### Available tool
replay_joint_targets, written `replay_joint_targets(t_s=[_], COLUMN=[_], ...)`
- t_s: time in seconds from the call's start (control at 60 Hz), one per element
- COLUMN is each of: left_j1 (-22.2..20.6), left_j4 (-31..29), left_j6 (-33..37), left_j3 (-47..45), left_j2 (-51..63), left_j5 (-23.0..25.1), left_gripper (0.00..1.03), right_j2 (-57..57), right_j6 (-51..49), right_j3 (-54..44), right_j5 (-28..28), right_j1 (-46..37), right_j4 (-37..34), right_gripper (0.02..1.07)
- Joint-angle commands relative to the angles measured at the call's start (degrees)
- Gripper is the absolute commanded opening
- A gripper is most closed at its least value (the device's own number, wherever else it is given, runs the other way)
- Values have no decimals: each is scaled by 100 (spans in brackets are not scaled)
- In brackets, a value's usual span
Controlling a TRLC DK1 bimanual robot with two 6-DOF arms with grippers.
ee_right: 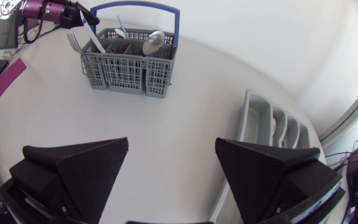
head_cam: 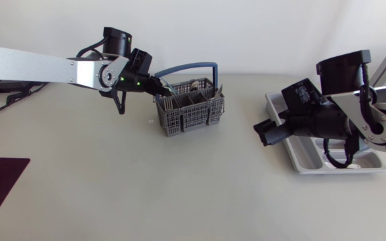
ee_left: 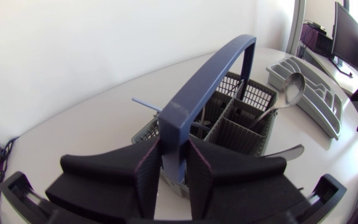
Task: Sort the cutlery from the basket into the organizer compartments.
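The left pincer (ee_left: 174, 152) is clamped on the blue arched plastic handle (ee_left: 210, 74) of the grey slotted plastic cutlery basket (head_cam: 189, 110). Its two fingers press the handle's lower end from both sides, at the basket's edge nearest the left arm. The basket stands upright on the pale table (head_cam: 146, 181) and holds a silver metal spoon (ee_left: 291, 87) and a silver fork (ee_right: 74, 42), both standing in its compartments.

The right pincer (head_cam: 267, 132) hangs with its fingers spread wide and nothing between them. It is over bare table, between the basket and the light grey compartmented plastic organizer tray (head_cam: 273, 100), just beside the tray's near end.
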Motion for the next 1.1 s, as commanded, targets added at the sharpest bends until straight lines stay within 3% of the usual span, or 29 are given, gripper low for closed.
replay_joint_targets(t_s=[0.0, 0.667, 0.817, 0.983, 1.083], left_j1=[25, -28, 16, 122, 254], left_j4=[43, -485, -608, -1012, -1258], left_j6=[-63, 209, 262, 359, 420], left_j3=[-266, -3386, -3615, -3755, -3834], left_j2=[-103, -3223, -3627, -4392, -5121], left_j5=[31, 470, 470, 620, 629], left_gripper=[4, 4, 30, 73, 76], right_j2=[56, 73, 434, 996, 1286], right_j6=[-67, 91, 162, 206, 197], right_j3=[84, 216, 383, 629, 743], right_j5=[0, 140, 105, 88, 79], right_j1=[49, 418, 523, 708, 796], right_j4=[-21, -56, -12, 67, 94], right_gripper=[103, 102, 102, 102, 99])
